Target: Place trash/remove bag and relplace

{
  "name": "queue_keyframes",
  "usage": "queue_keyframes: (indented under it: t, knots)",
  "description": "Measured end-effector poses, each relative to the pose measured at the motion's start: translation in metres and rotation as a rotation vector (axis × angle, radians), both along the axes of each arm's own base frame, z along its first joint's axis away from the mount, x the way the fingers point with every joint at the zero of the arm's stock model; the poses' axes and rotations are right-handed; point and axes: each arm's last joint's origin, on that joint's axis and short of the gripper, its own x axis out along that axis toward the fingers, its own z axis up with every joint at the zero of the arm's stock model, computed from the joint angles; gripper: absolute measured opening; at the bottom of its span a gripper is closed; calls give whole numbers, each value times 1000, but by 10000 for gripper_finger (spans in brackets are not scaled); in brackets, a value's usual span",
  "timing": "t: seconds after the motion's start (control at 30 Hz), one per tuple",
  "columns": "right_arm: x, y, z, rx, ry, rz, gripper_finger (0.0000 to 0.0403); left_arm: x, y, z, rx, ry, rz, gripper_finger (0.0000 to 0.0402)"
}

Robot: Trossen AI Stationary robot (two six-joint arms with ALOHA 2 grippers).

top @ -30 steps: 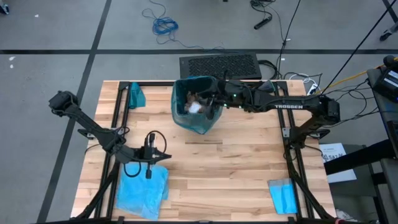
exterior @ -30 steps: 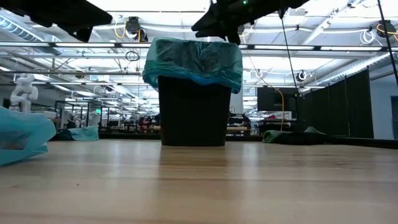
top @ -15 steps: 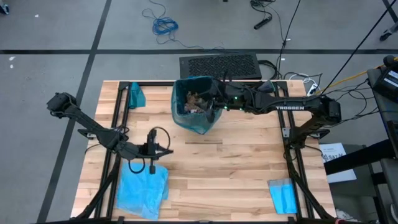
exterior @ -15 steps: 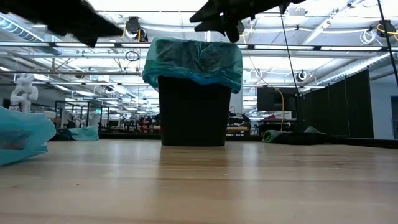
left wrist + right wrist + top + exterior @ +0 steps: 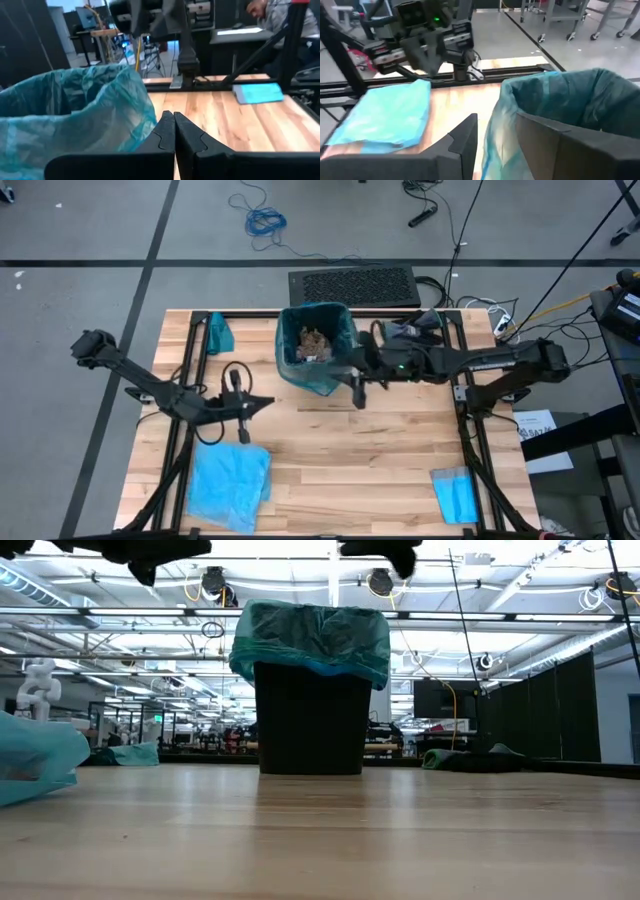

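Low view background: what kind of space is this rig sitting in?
Probably a large open robotics lab or workshop. The low view shows exposed ceiling trusses and lights, a white robot figure at the far left, and rows of workstations behind the lined bin.

Left gripper [image 5: 174, 131] closed; right gripper [image 5: 515, 145] parted (both hovering).

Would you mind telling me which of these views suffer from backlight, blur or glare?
Low view: bright ceiling lights backlight the black bin, leaving it and the arms overhead as silhouettes. Left wrist view: the right arm behind the closed left gripper is soft, out of focus. Right wrist view: the open right gripper and dark teal-green plastic bin liner look blurred. High view: even light, no glare.
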Motion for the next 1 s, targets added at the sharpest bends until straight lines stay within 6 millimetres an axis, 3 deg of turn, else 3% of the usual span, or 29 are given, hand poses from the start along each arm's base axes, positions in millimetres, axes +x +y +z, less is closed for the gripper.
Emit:
queue_keyframes:
  t: [0.2,0.43,0.77,1.0]
  knots:
    - [-44,6,-22,-5,-68,-40,118,-2,13,9,17,-39,-14,0]
    - [-84,-8,-36,-81,-217,-86,118,0,44,16,-16,-89,36,0]
    - [-92,-58,-51,-184,-144,-285,118,4,96,18,-138,-148,132,0]
    - [-101,-91,-44,52,-300,-337,118,1,118,46,-288,-254,98,0]
